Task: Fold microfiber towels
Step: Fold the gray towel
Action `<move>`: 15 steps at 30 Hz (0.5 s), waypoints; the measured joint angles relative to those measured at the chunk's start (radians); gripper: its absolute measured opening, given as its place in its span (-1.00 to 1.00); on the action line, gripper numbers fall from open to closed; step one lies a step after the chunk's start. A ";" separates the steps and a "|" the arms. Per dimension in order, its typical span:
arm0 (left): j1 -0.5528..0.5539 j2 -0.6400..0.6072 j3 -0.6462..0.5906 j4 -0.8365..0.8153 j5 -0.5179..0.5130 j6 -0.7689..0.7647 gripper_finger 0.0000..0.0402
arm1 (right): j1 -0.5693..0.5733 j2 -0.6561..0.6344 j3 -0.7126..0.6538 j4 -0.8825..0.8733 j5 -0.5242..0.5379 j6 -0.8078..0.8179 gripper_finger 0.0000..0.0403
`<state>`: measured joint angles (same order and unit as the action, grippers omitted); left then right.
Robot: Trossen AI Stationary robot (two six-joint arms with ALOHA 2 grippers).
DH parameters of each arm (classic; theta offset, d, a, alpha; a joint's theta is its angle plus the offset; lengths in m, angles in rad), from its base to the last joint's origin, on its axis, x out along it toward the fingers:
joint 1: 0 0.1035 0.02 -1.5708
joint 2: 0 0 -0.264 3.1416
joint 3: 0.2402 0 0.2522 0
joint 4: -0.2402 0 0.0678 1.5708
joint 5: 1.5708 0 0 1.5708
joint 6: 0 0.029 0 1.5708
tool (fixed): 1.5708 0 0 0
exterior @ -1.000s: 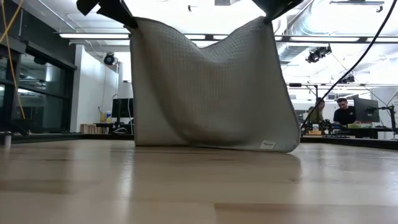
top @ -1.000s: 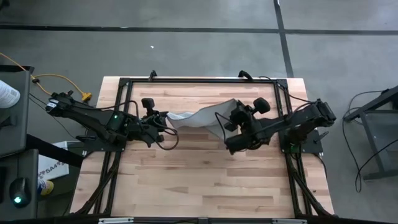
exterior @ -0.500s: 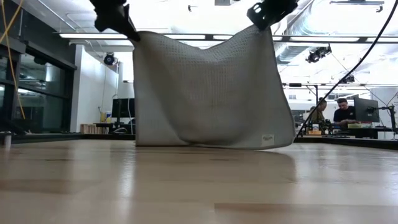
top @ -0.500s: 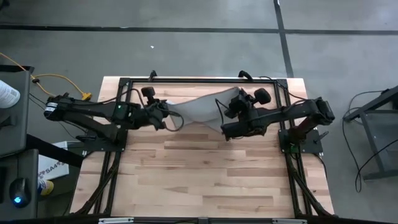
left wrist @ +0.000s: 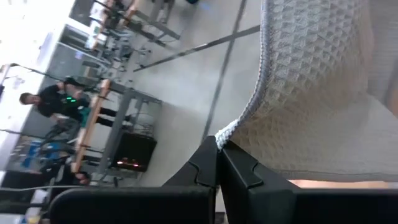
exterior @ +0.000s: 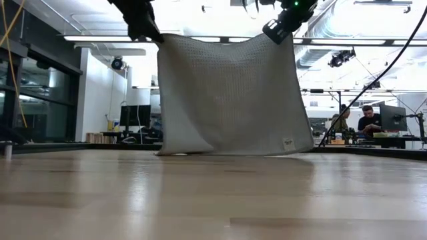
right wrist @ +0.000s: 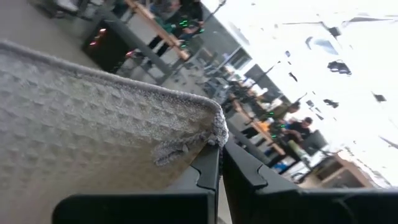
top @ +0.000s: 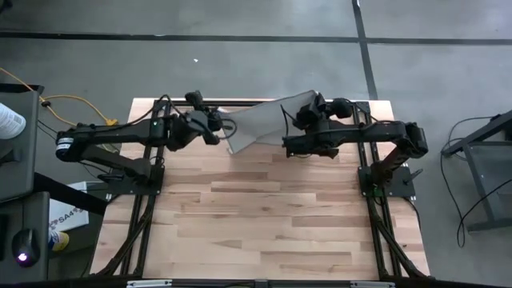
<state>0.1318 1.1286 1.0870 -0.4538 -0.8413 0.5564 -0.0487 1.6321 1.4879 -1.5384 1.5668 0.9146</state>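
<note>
A: From above, what's hanging over the desk [top: 240, 216]?
B: The towel [top: 260, 124], near the far edge, is stretching between the left end effector [top: 218, 128] and right end effector [top: 298, 120], each pinching a top corner.

A: And at desk level?
B: It's hanging as a sheet, its bottom edge seeming to meet the wood; a small label [exterior: 288, 143] is showing, unreadable. A person [exterior: 368, 120] is sitting behind.

A: The wrists?
B: Both are showing fingers pressed together on a corner.
</note>
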 joint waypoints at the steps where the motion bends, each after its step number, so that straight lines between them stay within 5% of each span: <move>1: 0.015 0.000 0.000 0.015 0.005 0.017 -1.00 | -0.009 0.000 0.000 0.000 0.004 -0.003 -0.98; 15: 0.097 0.000 0.067 0.072 0.068 0.115 -1.00 | -0.062 -0.005 0.000 0.015 0.004 -0.021 -0.98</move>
<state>0.2291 1.1290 1.1542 -0.3817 -0.7728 0.6710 -0.1107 1.6271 1.4879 -1.5233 1.5707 0.8932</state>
